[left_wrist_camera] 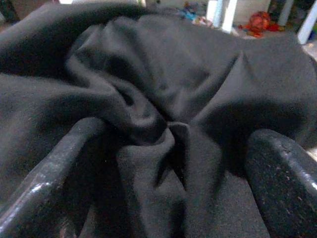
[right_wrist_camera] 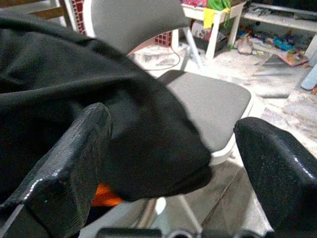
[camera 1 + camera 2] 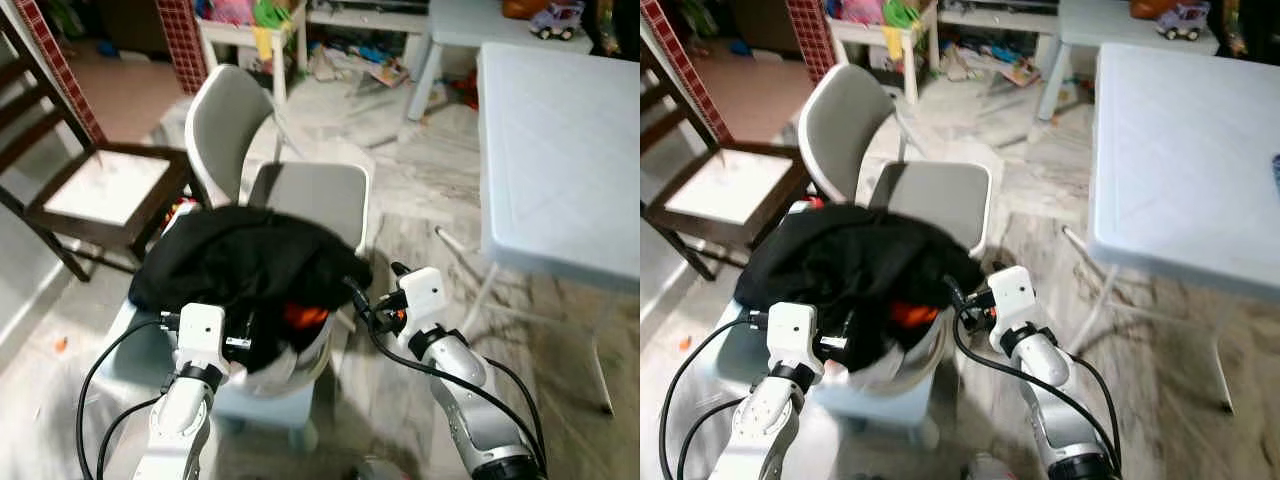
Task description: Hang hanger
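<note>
A black garment lies heaped over a white basket right in front of me. Something orange shows under its front edge; I cannot tell what it is. My left gripper reaches into the garment's near side. In the left wrist view its fingers stand wide apart with bunched black cloth between them. My right gripper is open at the garment's right edge. The right wrist view shows its fingers apart around the hanging cloth edge, not touching it.
A grey chair stands just behind the basket, facing me. A white plastic table is at the right, a dark wooden chair at the left. The basket rests on a pale low stand. Toys and clutter lie on the far floor.
</note>
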Motion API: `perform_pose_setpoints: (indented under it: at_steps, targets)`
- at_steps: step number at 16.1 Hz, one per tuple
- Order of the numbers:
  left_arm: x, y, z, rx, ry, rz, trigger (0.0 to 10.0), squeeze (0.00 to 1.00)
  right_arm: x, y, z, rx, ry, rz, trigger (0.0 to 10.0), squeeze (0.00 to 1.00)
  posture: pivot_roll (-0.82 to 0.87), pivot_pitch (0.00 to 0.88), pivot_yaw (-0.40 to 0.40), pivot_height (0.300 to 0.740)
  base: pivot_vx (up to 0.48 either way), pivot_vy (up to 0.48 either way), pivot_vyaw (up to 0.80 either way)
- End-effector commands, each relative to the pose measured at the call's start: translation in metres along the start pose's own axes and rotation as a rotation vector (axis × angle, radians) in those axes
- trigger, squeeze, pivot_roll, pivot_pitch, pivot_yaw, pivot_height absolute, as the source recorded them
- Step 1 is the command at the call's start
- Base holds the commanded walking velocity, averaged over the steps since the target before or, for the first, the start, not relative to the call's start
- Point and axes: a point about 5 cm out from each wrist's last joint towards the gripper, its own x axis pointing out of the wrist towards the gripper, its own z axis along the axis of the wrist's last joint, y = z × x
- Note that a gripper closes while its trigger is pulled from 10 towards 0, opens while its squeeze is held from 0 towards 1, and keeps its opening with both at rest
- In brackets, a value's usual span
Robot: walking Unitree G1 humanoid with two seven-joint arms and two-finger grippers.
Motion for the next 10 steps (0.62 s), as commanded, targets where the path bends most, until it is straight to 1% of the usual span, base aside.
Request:
perform_pose_setpoints:
  at_steps: [1, 2, 3, 5, 6, 7, 8, 9, 10]
  targets:
    - [0.000, -0.006, 0.003, 0.055, -0.023, -0.034, 10.0, 0.00, -0.004, -0.004, -0.003, -0.004, 0.014, -0.012, 10.0, 0.00, -0.15, 0.135, -0.038, 0.740, 0.000, 0.000, 0.00]
    - [0.001, -0.006, 0.006, 0.082, -0.047, -0.060, 10.0, 0.00, -0.004, -0.004, -0.003, -0.004, 0.015, -0.012, 10.0, 0.00, -0.15, 0.136, -0.038, 0.740, 0.000, 0.000, 0.00]
    - [0.001, -0.006, 0.008, 0.128, -0.066, -0.087, 10.0, 0.00, -0.004, -0.003, -0.003, -0.003, 0.016, -0.011, 10.0, 0.00, -0.15, 0.138, -0.037, 0.740, 0.000, 0.000, 0.00]
    - [0.001, -0.004, 0.006, 0.137, -0.054, -0.088, 10.0, 0.00, -0.005, -0.002, -0.004, -0.002, 0.020, -0.007, 10.0, 0.00, -0.15, 0.137, -0.035, 0.740, 0.000, 0.000, 0.00]
    - [0.000, -0.003, 0.006, 0.158, -0.054, -0.102, 10.0, 0.00, -0.005, -0.001, -0.005, -0.002, 0.021, -0.006, 10.0, 0.00, -0.14, 0.139, -0.034, 0.740, 0.000, 0.000, 0.00]
    - [-0.001, -0.006, 0.008, 0.211, -0.079, -0.153, 10.0, 0.00, -0.004, -0.001, -0.005, 0.000, 0.023, -0.006, 10.0, 0.00, -0.14, 0.140, -0.034, 0.740, 0.000, 0.000, 0.00]
    - [-0.001, -0.006, 0.007, 0.241, -0.075, -0.183, 10.0, 0.00, -0.003, 0.000, -0.005, 0.001, 0.023, -0.005, 10.0, 0.00, -0.14, 0.141, -0.034, 0.740, 0.000, 0.000, 0.00]
    - [-0.001, -0.006, 0.004, 0.236, -0.049, -0.203, 10.0, 0.00, -0.003, 0.001, -0.005, 0.003, 0.023, -0.002, 10.0, 0.00, -0.14, 0.141, -0.033, 0.740, 0.000, 0.000, 0.00]
    - [-0.003, -0.007, -0.002, 0.244, -0.023, -0.249, 10.0, 0.00, -0.002, 0.002, -0.005, 0.004, 0.024, 0.001, 10.0, 0.00, -0.13, 0.145, -0.033, 0.740, 0.000, 0.000, 0.00]
